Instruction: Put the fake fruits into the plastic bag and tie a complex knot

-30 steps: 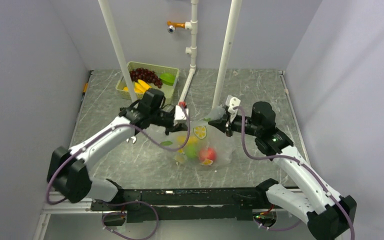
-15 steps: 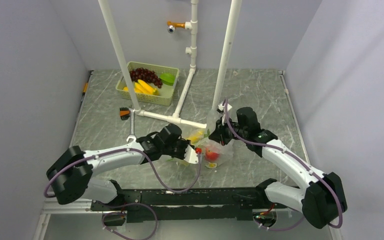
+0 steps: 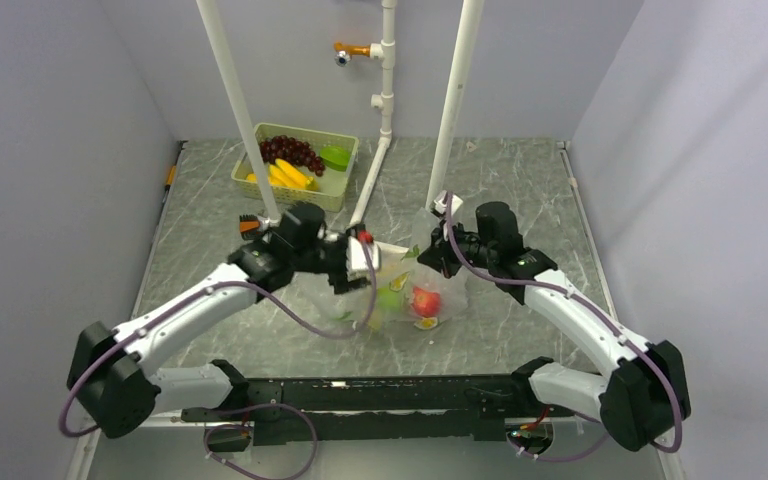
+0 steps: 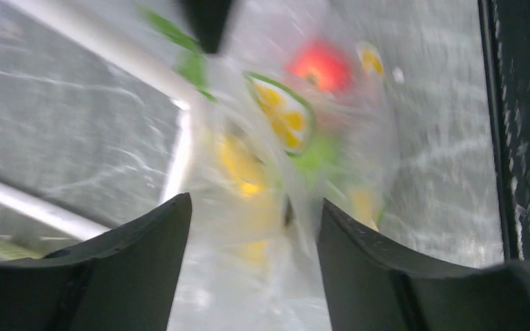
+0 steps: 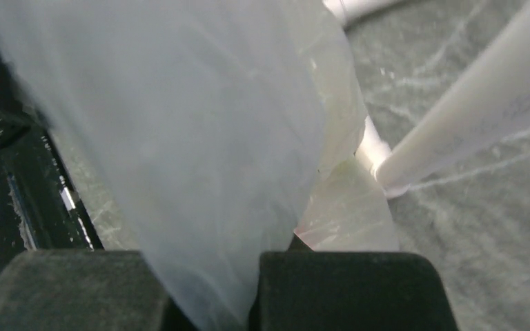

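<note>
The plastic bag lies on the table between both arms, with fake fruits inside: a red round fruit and a green one. My left gripper is at the bag's left side. In the left wrist view it is open, loose film lying between its fingers; the red fruit and a yellow one show blurred through the bag. My right gripper is at the bag's far right top, shut on a bunch of bag film. The knot cannot be made out.
A pale green basket at the back left holds grapes, bananas and a green fruit. White pipe posts rise behind the bag, joined by a low horizontal pipe. A small orange brush lies by the left post.
My left gripper has opened and let go of the film, and its arm swung back from the bag's front to its left side. The right gripper keeps its hold and has come down.
</note>
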You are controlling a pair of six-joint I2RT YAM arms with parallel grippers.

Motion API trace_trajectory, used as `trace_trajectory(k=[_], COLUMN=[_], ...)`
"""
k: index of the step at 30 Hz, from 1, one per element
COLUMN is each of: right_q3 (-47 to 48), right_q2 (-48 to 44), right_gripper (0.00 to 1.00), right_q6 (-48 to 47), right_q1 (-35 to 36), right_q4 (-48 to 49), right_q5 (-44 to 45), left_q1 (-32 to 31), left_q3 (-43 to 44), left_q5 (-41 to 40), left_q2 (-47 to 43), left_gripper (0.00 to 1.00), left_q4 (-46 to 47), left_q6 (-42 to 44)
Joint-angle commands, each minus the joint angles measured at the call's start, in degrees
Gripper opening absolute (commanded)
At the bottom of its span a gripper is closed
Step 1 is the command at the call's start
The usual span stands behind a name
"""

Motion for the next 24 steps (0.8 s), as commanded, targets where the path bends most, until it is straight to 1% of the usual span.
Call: trace_trajectory(k=[1,3,6,11,15,16,17,18,19,20,21,22,23,24], right_q3=[2.3,2.5,3.0,4.6,6.2,6.6,7.1,7.4,7.5,7.6,7.5,7.2,6.8,6.1], right_q2=[-3.3,-2.9,-2.4,-2.2,-1.6,-1.4,-1.4,-1.5,-1.9,-2.6,-3.4,-4.7,-5.7,-6.7], right_gripper=[0.01,0.03,0.05,0.05,0.07,0.09,0.13,0.2,0.31,0.44,0.57,0.67,0.74,0.8], right_q6=[-7.2,-9.9,-13.5,-16.1,-16.8,-16.9,-16.9,-16.5,-15.7,-14.8,-13.4,-11.5,-9.0,-5.3], right_q1=[-0.1,0.1,0.7,1.9,2.4,2.3,2.4,2.4,2.4,2.3,2.3,2.3,2.3,2.2], right_q4=[1.5,0.7,-0.4,-0.9,-1.8,-2.4,-3.1,-3.6,-3.8,-4.0,-3.9,-3.1,-1.6,1.2], right_q5=[-9.6,-12.1,-13.7,-14.4,-14.2,-14.3,-14.4,-14.3,-14.1,-13.5,-13.0,-12.5,-11.9,-11.5], left_q1=[3.0,3.2,3.2,2.8,2.2,2.1,2.0,2.2,2.6,3.1,3.6,4.0,4.4,4.5], left_q3=[8.0,10.4,14.6,19.5,21.0,20.9,20.6,20.2,19.5,18.4,17.1,15.5,14.4,13.8], left_q5=[15.1,16.7,17.4,16.9,20.7,21.9,22.5,22.6,22.8,22.6,21.8,21.3,20.9,20.3], left_q2=[-3.2,-1.7,2.2,8.3,11.2,11.5,11.8,12.0,11.9,11.6,11.1,10.4,9.9,9.6], left_gripper=[0.76,0.76,0.76,0.76,0.74,0.68,0.57,0.41,0.25,0.03,0.0,0.0,0.0,0.0], left_q4=[-0.6,1.3,4.0,9.6,13.0,14.2,15.3,17.4,19.1,21.2,23.7,25.8,27.4,28.0], left_q6=[-15.2,-18.3,-21.0,-24.2,-26.4,-27.4,-29.1,-31.1,-33.2,-35.6,-38.0,-40.6,-42.1,-42.8])
